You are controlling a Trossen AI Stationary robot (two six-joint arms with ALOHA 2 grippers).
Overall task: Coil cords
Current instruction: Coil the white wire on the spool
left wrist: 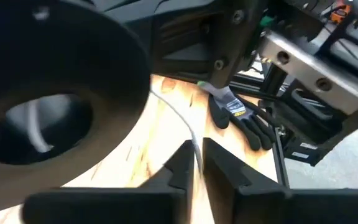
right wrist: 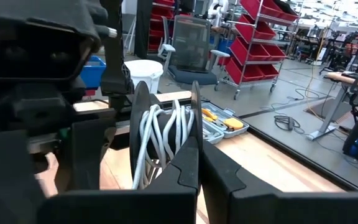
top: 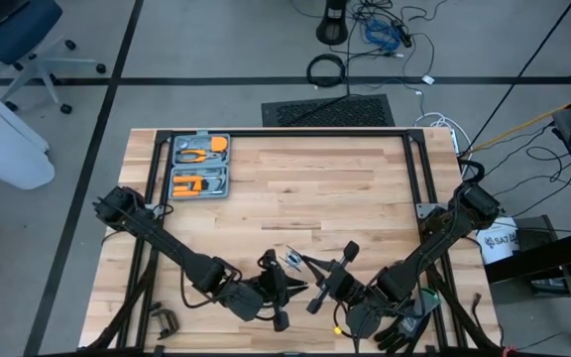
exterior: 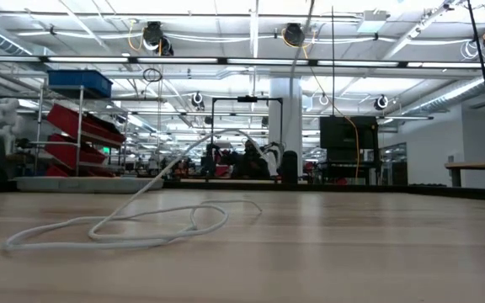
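Both arms point(top: 167, 243) are black, built of jointed tubular links with thicker housings at the joints. Each ends in a gripper with two flat black tapered fingers point(right wrist: 185, 168). Small silver screws point(left wrist: 219, 63) stud the housing.

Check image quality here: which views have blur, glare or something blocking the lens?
Left wrist view: a big dark out-of-focus reel fills the corner; the white cord between the left gripper's fingers is soft. Right wrist view: the reel is sharp, a dark blurred arm blocks one side. Low view: ceiling lights glare; the cord is clear. High view: even light.
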